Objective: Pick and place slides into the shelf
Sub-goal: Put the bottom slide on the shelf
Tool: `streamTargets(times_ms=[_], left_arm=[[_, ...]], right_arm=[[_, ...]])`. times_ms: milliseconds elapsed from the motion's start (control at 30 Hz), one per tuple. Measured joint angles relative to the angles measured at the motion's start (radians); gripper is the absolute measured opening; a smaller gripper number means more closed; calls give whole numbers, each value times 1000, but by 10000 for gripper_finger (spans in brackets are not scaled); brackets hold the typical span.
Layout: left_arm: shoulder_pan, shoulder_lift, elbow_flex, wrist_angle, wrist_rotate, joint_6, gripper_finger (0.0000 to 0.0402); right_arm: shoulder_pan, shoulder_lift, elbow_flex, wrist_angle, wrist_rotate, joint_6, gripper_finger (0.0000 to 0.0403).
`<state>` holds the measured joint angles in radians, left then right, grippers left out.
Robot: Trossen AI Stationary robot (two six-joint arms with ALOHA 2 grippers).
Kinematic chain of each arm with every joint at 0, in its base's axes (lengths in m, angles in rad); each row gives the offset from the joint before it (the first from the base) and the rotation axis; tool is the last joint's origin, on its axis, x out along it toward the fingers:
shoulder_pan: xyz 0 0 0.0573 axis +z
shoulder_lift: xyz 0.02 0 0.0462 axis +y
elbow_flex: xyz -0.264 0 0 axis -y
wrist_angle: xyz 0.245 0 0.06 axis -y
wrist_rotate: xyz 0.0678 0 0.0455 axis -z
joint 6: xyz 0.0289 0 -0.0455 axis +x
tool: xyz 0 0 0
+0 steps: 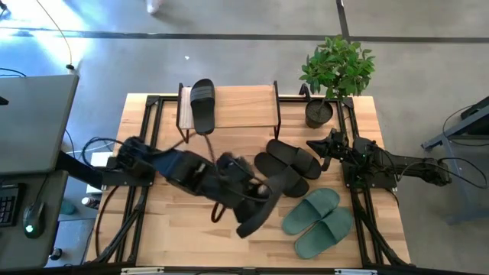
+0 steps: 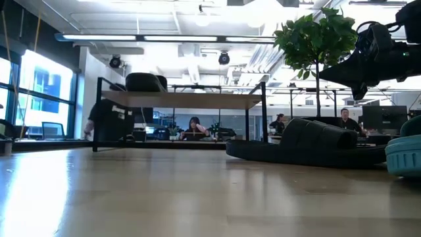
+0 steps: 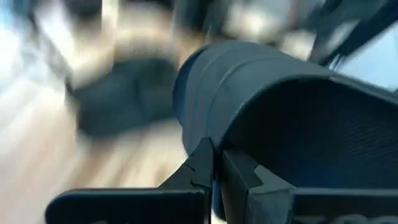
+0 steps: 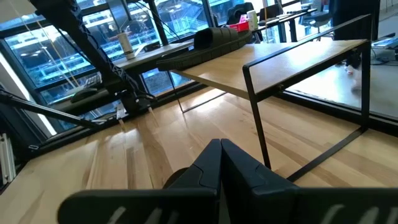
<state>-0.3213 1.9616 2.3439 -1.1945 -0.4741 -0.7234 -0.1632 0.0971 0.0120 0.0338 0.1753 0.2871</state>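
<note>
My left gripper (image 1: 262, 192) is over the table's middle, shut on a black slide (image 1: 269, 202) that fills the left wrist view (image 3: 267, 99). Another black slide (image 1: 202, 105) lies sole-down on the left end of the shelf's plank (image 1: 244, 107), and also shows in the low view (image 2: 145, 82). A black pair (image 1: 286, 162) and a green pair (image 1: 317, 221) rest flat on the table. My right gripper (image 1: 315, 145), shut and touching nothing, waits near the plant pot, facing the shelf (image 4: 292, 59). My left gripper pinches the black slide between its two fingers at the side edge (image 3: 214, 158), where the ribbed strap (image 3: 249, 74) meets the sole. The slide is lifted clear of the table and tilted. Its long axis runs slantwise from the black pair toward the near edge.
A potted plant (image 1: 336, 76) stands at the far right corner beside the shelf. The shelf's thin black legs (image 4: 258, 118) stand on the table. Bare wood (image 1: 176, 221) shows on the near left. Office desks and people are beyond the far edge (image 2: 194, 125).
</note>
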Motion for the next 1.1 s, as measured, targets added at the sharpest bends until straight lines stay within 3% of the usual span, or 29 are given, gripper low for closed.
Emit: streamTargets(times_ms=[133,233,400,533,667,833,967,1100], left_arm=[[0,-50,-6,216,-147,263,0],[7,-59,14,280,-327,448,0],[56,-67,11,302,-688,735,0],[144,-72,13,304,-859,903,0],[266,-70,4,301,-849,1117,0],[429,-66,1,198,-760,1210,0],[542,-66,0,69,-639,1139,0],[622,-45,1,-35,-597,1001,0]], right_arm=[[0,1,0,0,-1,0,0],[0,4,0,0,-7,0,0],[0,12,0,-1,-11,0,0],[0,12,0,-1,-10,0,0],[0,12,0,-1,-10,4,0],[0,12,0,-1,-10,31,0],[0,12,0,-1,-10,53,0],[0,12,0,-1,-10,53,0]])
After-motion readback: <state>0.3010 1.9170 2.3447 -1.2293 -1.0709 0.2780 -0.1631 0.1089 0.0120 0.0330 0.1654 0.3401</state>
